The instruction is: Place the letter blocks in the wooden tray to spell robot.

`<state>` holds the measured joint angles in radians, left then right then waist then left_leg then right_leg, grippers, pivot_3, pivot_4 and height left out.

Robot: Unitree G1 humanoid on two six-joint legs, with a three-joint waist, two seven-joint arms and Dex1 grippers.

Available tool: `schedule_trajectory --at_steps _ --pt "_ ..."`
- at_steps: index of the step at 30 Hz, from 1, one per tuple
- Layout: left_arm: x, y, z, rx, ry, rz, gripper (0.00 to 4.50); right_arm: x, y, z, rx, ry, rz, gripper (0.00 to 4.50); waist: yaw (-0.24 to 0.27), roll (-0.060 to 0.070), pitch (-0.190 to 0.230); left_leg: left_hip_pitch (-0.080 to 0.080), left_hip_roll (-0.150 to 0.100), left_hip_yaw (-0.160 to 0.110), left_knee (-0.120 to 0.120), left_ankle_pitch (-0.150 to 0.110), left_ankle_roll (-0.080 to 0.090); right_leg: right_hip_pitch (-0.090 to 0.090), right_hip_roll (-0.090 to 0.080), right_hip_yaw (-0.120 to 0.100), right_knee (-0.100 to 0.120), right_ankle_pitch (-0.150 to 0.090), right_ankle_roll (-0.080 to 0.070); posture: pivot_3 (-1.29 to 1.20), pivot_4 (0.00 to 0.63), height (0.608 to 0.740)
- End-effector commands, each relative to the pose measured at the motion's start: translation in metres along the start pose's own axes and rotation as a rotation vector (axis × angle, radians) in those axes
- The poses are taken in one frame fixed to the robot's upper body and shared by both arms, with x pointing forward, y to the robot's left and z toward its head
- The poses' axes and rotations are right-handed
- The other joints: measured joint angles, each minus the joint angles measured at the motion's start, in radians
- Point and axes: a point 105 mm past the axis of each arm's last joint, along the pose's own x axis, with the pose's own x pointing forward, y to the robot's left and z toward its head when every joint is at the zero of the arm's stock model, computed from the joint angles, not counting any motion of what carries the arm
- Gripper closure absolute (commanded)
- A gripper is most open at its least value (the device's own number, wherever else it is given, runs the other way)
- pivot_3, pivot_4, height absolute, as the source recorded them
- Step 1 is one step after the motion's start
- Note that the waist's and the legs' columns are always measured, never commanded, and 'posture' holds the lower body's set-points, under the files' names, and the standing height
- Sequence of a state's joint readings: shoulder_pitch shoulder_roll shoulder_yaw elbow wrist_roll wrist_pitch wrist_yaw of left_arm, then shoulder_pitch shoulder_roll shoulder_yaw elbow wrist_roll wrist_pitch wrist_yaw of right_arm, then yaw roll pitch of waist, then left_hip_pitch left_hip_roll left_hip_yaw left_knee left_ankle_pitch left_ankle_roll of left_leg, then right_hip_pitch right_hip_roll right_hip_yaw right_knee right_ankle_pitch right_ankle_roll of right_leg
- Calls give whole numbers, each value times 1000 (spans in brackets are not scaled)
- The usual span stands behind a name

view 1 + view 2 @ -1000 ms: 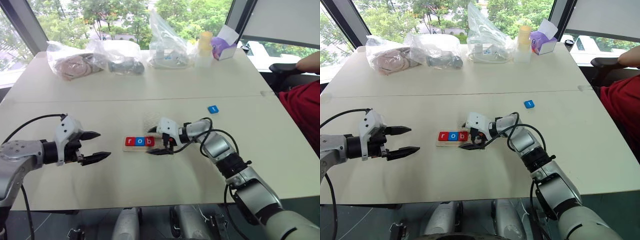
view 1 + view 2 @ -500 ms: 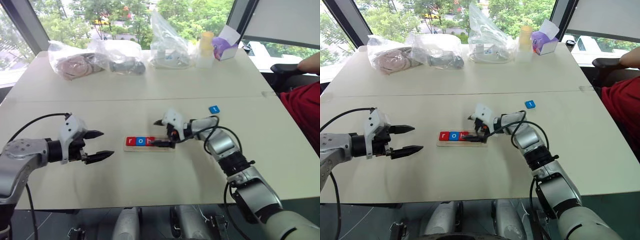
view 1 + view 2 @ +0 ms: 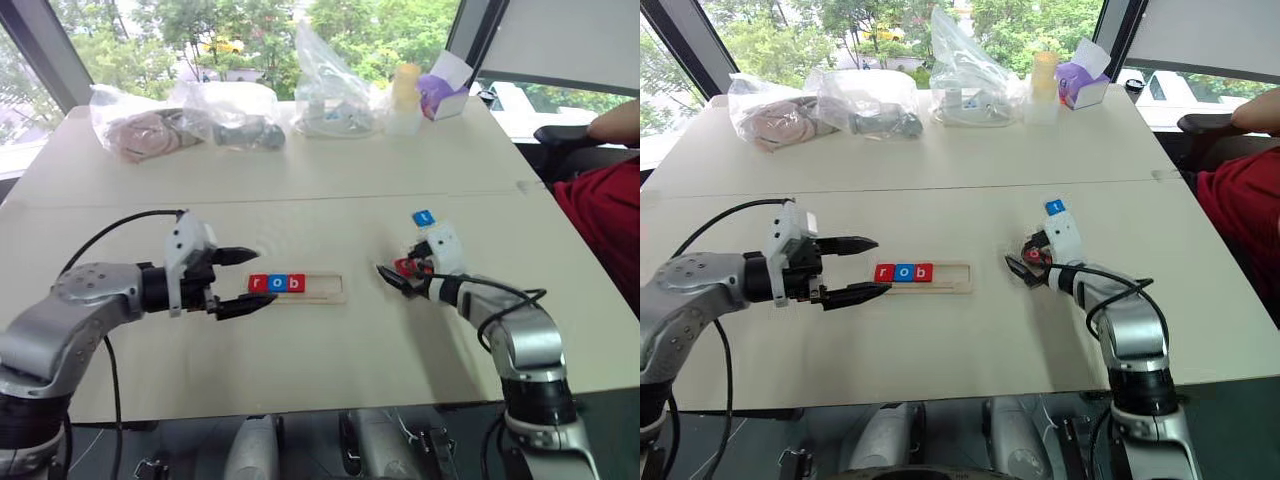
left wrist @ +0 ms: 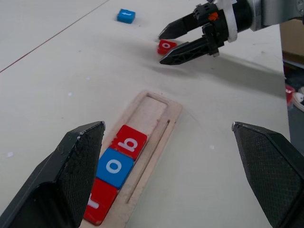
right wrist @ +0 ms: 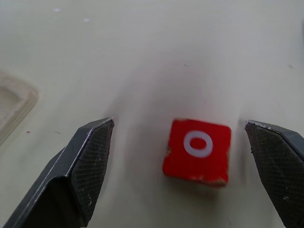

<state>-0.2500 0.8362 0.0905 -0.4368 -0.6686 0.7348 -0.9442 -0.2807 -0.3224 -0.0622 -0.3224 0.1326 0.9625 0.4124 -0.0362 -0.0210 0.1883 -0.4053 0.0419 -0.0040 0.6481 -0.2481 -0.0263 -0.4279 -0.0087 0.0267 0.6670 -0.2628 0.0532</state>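
The wooden tray (image 3: pixel 325 287) lies mid-table with three letter blocks in its left part: red r (image 3: pixel 260 283), blue o (image 3: pixel 278 283), red b (image 3: pixel 296 283); its right part is bare. My left gripper (image 3: pixel 883 265) hovers open at the tray's left end. In the left wrist view the tray (image 4: pixel 156 107) runs between its fingers. A red o block (image 5: pixel 197 151) lies flat on the table to the tray's right. My right gripper (image 5: pixel 179 123) stands open around it, fingers apart from it. A blue t block (image 3: pixel 423 217) lies just beyond.
Plastic bags (image 3: pixel 150 120) with items, another clear bag (image 3: pixel 335 85), a yellow-capped bottle (image 3: pixel 405 95) and a purple box (image 3: pixel 445 90) line the table's far edge. A person in red (image 3: pixel 605 210) sits at the right side.
My right gripper left the tray and swung right to the red o block. My left gripper moved right, up to the tray's left end.
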Motion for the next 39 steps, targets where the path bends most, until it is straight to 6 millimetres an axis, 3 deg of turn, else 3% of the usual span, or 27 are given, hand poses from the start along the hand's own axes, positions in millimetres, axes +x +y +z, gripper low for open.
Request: schedule_trajectory --at_steps 1,4,7,12,19,23,27,31,34,36,39 --pt "0 5 2 24 3 2 0 -2 -7 5 -6 -26 -97 15 -5 0 0 0 0 0 0 0 0 0 0 0 0 0 0 0 150 740" --pt "-1 6 3 27 6 1 0 1 -14 -1 -5 -10 -148 15 -5 0 0 0 0 0 0 0 0 0 0 0 0 0 0 0 150 740" --pt "-1 7 1 30 15 4 0 3 -14 -3 1 -6 -153 829 -5 0 0 -1 -1 0 0 0 0 0 -1 0 -1 0 1 0 150 740" --pt "-1 7 -2 28 20 12 0 3 -2 -1 6 -7 -120 3317 -5 0 0 -1 -1 0 0 0 0 0 -1 0 -1 0 1 0 150 740" --pt "-1 6 -4 31 25 13 0 -13 10 8 82 -20 -205 3283 -5 0 0 -1 0 -1 -1 0 0 0 0 0 -1 0 1 0 150 740" --pt "2 6 -7 26 26 10 0 -27 24 -8 222 63 -255 3283 -5 0 0 -1 0 -2 -1 0 0 0 -1 0 -1 0 1 0 150 740" --pt "6 5 -9 27 29 -3 0 -28 37 -9 258 91 -246 3283 -5 0 0 -1 0 -1 0 0 0 0 -1 0 -1 -1 0 0 150 740" --pt "8 5 -7 31 24 -11 0 -26 44 -12 255 120 -208 1397 -6 0 0 -1 0 -1 0 0 0 0 -1 -1 -2 -1 0 0 150 740" --pt "7 6 -6 32 21 -15 0 -26 40 1 208 51 -174 22 -6 0 0 -1 0 -1 0 0 0 0 -1 -1 -2 -1 0 0 150 740" --pt "3 5 -1 22 6 -30 0 -33 39 30 81 -111 -15 22 -5 0 0 -2 -1 -1 0 0 0 0 -2 -1 -3 -1 0 0 150 740" --pt "-2 1 0 23 20 -65 0 -44 32 43 -64 -201 180 22 -6 0 0 -2 -3 0 0 0 0 0 -3 0 -4 -2 1 0 150 740"
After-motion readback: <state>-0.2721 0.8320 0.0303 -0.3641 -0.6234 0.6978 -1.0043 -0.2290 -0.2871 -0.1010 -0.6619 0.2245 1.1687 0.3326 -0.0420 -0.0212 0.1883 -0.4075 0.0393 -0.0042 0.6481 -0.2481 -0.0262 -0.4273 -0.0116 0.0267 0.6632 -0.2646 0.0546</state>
